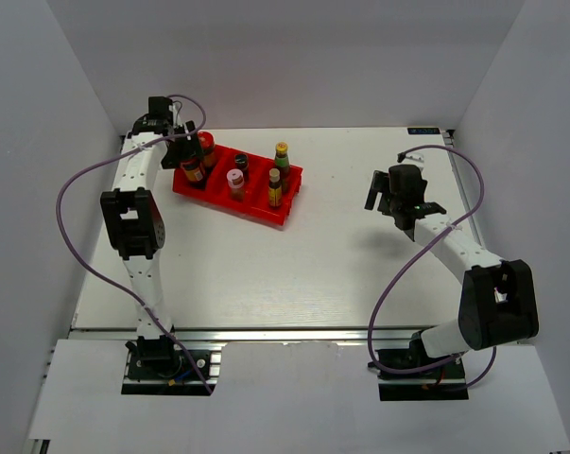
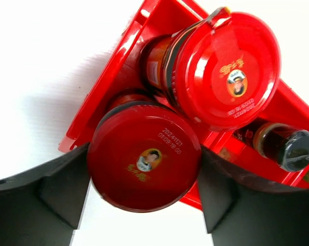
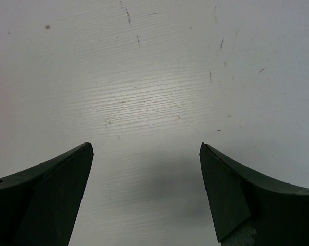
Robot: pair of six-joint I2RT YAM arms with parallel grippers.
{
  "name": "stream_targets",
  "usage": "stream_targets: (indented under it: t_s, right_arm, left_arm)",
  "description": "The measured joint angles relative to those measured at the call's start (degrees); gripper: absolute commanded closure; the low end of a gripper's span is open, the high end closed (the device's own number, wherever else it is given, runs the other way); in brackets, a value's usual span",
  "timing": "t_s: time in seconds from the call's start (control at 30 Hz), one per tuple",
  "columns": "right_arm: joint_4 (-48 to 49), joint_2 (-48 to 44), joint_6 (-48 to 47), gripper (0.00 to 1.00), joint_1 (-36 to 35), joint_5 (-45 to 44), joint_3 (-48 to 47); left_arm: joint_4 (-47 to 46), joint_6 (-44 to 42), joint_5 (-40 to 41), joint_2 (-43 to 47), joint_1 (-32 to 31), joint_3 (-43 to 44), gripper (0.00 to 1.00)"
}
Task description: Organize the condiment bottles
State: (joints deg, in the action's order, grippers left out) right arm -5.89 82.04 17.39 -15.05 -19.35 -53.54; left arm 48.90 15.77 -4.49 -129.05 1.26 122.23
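Note:
My left gripper (image 2: 144, 149) is open around a squat red-lidded brown jar (image 2: 144, 164), a finger at each side of its lid. This jar (image 1: 192, 171) stands in the left compartment of the red tray (image 1: 286, 210). The second red-lidded jar (image 2: 228, 66) stands just behind it. A pink-capped pale bottle (image 1: 235, 181) and a dark-capped one (image 1: 241, 163) fill the middle compartment. A yellow-capped dark bottle (image 1: 275, 187) and a green one (image 1: 282, 154) fill the right compartment. My right gripper (image 3: 146, 146) hangs open over bare table, far to the right of the tray.
The tray's wall (image 2: 100, 97) runs close under my left fingers. White walls enclose the table on the left, back and right. A purple cable loops off each arm.

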Motion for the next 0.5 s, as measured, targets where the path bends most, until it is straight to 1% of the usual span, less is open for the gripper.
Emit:
stream_targets:
  t_s: [0.07, 0.37, 0.43, 0.5]
  right_arm:
    - [0.0, 0.0, -0.02, 0.11, 0.0, 0.02, 0.0]
    - [-0.02, -0.09, -0.04, 0.11, 0.0, 0.02, 0.0]
    - [-0.04, -0.44, -0.04, 0.11, 0.0, 0.02, 0.0]
    - [-0.07, -1.14, -0.04, 0.11, 0.0, 0.0, 0.0]
  left_arm:
    - [-0.48, -0.17, -0.28, 0.0, 0.0, 0.0, 0.02]
    - [-2.23, -0.04, -1.84, 2.23, 0.0, 0.04, 0.02]
    - [-2.19, 0.11, -1.29, 4.17, 0.0, -0.24, 0.02]
    - [-3.15, 0.85, 0.68, 8.87, 0.0, -4.31, 0.02]
